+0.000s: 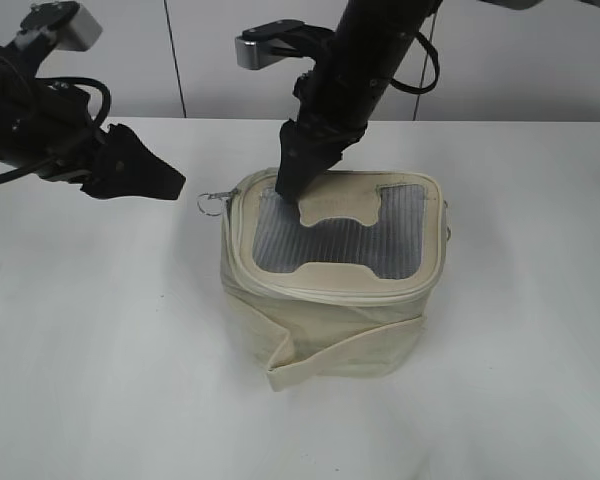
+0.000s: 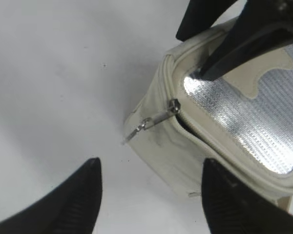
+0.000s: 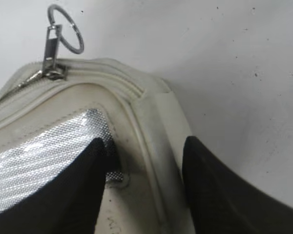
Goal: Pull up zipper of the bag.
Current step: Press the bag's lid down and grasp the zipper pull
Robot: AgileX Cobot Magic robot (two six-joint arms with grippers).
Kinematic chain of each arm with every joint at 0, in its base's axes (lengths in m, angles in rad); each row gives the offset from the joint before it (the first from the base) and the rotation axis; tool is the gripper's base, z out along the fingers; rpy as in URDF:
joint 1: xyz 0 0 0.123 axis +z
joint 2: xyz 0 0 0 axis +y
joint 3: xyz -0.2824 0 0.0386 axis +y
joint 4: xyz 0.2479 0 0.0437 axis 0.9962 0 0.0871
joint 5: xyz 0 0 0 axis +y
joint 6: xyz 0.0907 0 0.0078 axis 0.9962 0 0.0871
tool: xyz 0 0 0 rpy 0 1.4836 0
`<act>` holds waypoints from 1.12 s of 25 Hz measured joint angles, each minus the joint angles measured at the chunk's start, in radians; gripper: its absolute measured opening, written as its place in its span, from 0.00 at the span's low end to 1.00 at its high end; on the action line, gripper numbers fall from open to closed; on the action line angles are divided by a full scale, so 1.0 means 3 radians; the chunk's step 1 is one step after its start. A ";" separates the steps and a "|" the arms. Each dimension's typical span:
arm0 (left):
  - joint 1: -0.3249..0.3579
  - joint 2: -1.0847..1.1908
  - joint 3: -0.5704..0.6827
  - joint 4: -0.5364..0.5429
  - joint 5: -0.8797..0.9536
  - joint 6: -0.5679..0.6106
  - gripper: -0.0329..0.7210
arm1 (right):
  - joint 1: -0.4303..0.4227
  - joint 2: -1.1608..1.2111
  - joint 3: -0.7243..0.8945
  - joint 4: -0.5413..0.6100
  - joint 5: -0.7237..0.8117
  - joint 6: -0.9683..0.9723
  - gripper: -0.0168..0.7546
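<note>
The cream bag (image 1: 330, 320) stands at the table's middle, its lid with the grey window (image 1: 400, 235) facing up. The zipper (image 1: 325, 292) runs round the lid edge. One silver slider (image 2: 174, 107) sits at the lid's left corner with its ring pull (image 1: 211, 204) hanging outward; a dark gap in the track starts beside it. My left gripper (image 2: 151, 163) is open and empty, above the table just left of that pull. My right gripper (image 3: 145, 141) is open and presses down on the lid's back left corner, one finger on the window and one beyond the edge. The slider (image 3: 53, 73) and ring (image 3: 66, 29) show ahead of it.
The white table (image 1: 100, 350) surrounds the bag. A loose cream strap (image 1: 310, 372) hangs folded at the bag's front. A small metal piece (image 1: 447, 212) shows at the bag's right side. A pale wall runs behind the table.
</note>
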 joint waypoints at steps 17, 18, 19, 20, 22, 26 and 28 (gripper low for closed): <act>0.0000 0.0000 0.0000 -0.0006 0.0020 0.0000 0.69 | 0.0000 0.0031 -0.0135 0.0175 0.0040 -0.0163 0.09; 0.0000 0.0000 0.0000 -0.0009 -0.0020 0.0000 0.69 | 0.0000 0.0038 -0.0144 0.0184 0.0040 -0.0167 0.09; 0.0000 0.0000 0.0000 -0.0006 -0.0061 0.0000 0.69 | 0.0000 0.0042 -0.0153 0.0187 0.0040 -0.0170 0.09; 0.0000 0.0000 0.0000 -0.0002 -0.0122 0.0000 0.69 | 0.0000 0.0042 -0.0154 0.0192 0.0040 -0.0170 0.09; 0.0000 0.0000 0.0000 0.0019 -0.0270 0.0000 0.69 | 0.0000 0.0042 -0.0157 0.0195 0.0040 -0.0170 0.09; 0.0000 0.0021 -0.0041 0.0070 -0.0330 0.0119 0.69 | 0.0000 0.0038 -0.0159 0.0208 0.0040 -0.0138 0.09; 0.0000 0.0081 -0.0107 0.0088 -0.0202 0.0181 0.69 | 0.0000 0.0027 -0.0159 0.0211 0.0040 -0.0135 0.09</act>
